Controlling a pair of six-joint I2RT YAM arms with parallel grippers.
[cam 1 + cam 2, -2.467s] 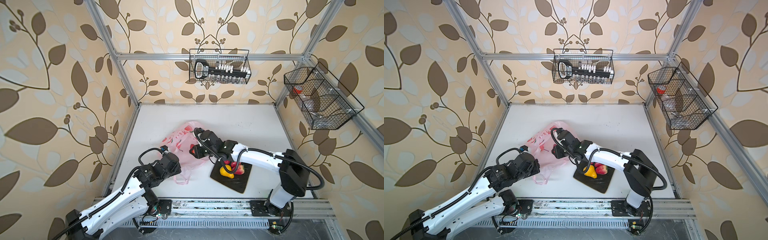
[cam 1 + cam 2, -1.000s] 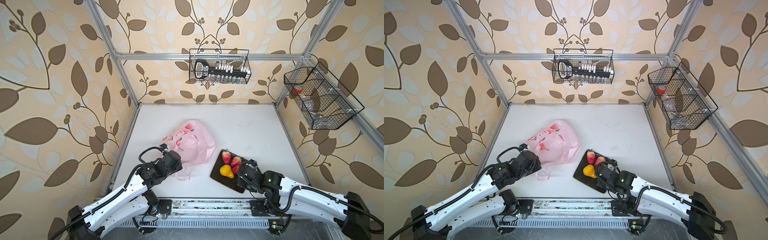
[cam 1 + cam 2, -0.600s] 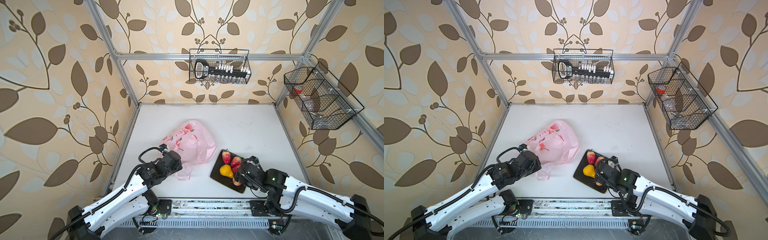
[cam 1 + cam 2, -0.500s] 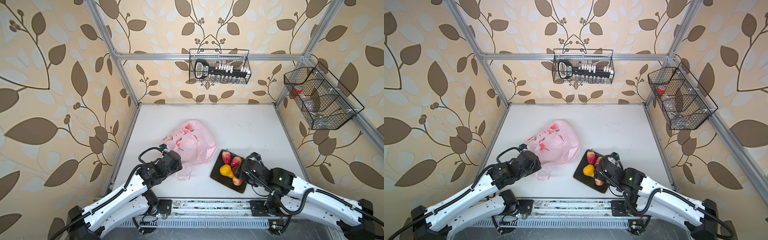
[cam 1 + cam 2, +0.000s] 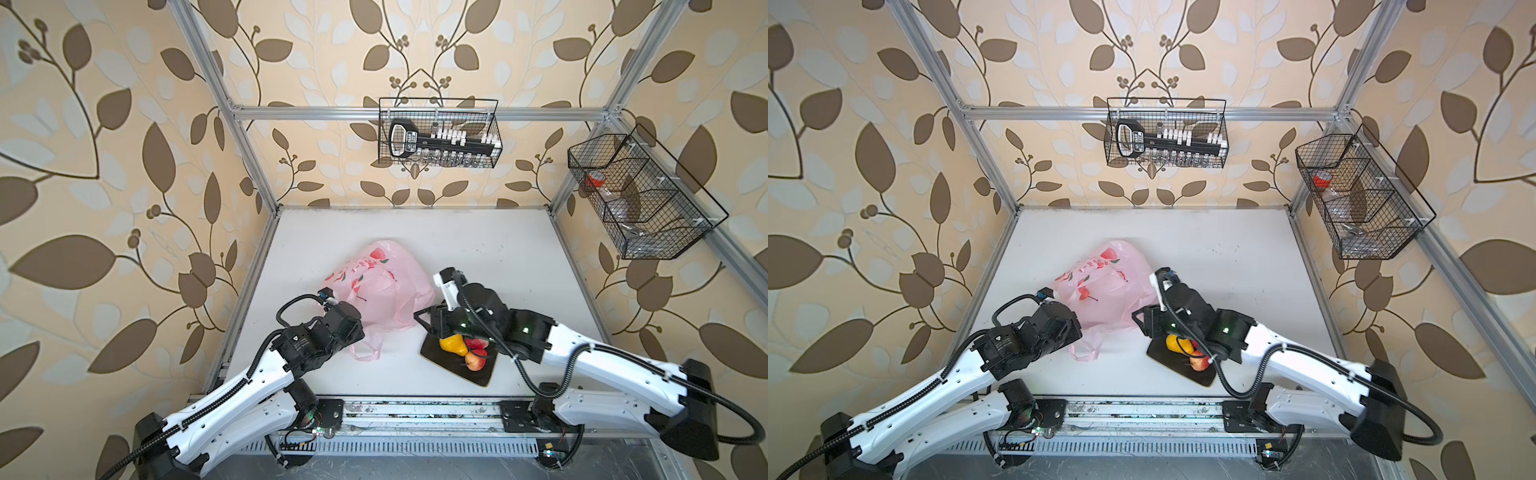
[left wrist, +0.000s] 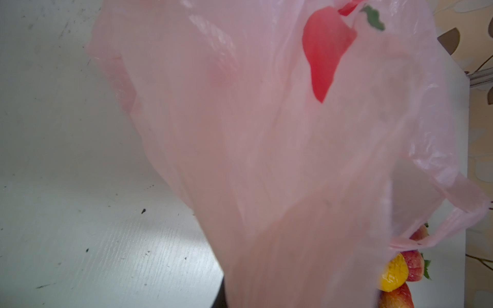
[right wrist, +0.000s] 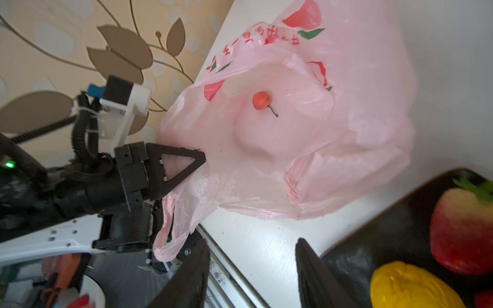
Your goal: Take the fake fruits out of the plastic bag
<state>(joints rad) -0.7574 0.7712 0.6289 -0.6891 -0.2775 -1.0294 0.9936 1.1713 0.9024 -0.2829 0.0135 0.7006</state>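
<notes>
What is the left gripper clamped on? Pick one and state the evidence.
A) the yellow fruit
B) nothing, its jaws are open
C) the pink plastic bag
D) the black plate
C: in the right wrist view the left gripper is shut on the edge of the plastic bag, while the yellow fruit lies apart from it on the black plate.

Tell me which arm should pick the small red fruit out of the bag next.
Right. The right gripper is open and empty, pointing at the bag, where the small red fruit lies in view. The left gripper is shut on the bag's edge, so it looks busy.
</notes>
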